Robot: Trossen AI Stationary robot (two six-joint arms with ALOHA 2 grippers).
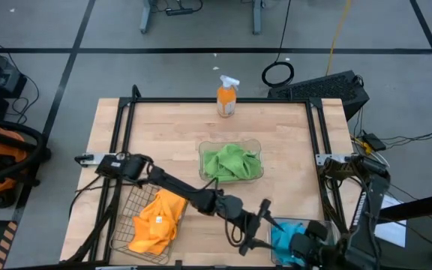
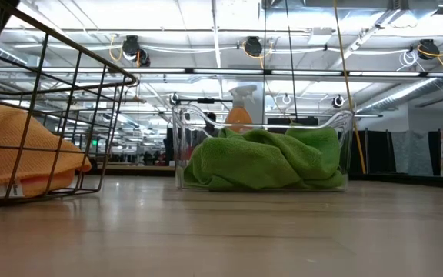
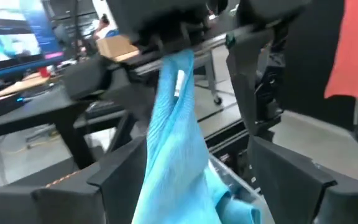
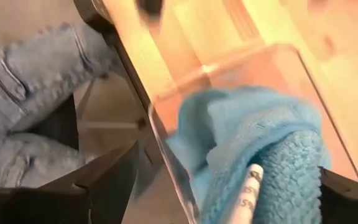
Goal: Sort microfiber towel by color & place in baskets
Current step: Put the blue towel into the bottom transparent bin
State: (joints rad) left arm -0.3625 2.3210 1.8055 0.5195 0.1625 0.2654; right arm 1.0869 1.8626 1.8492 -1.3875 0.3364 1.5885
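Observation:
A sky blue towel [image 1: 282,238] hangs down into a clear plastic basket [image 4: 166,140] at the table's near edge. My right gripper [image 1: 300,246] is open above that basket, with the towel [image 4: 272,168] rising between its fingers. My left gripper [image 1: 259,225] is open just left of the basket, its fingers on either side of the hanging towel [image 3: 179,143]; I cannot tell whether they touch it. A green towel lies in a second clear basket [image 1: 255,144] at mid-table. Orange-yellow towels [image 1: 156,221] lie in the wire basket [image 1: 122,225]. My right gripper's fingers stand apart, pointing down. The blue towel's bunched upper end [image 4: 291,174], with its white label, lies against the inner side of one finger [image 4: 347,190]. In the left wrist view the towel's top [image 3: 178,62] hangs from under this gripper, and its lower part lies in the basket.
An orange spray bottle [image 1: 227,97] stands at the table's far edge. A black frame [image 1: 126,112] runs around the work area. A person's legs in jeans [image 4: 23,99] stand beside the table's near edge. Bare wood lies between the baskets.

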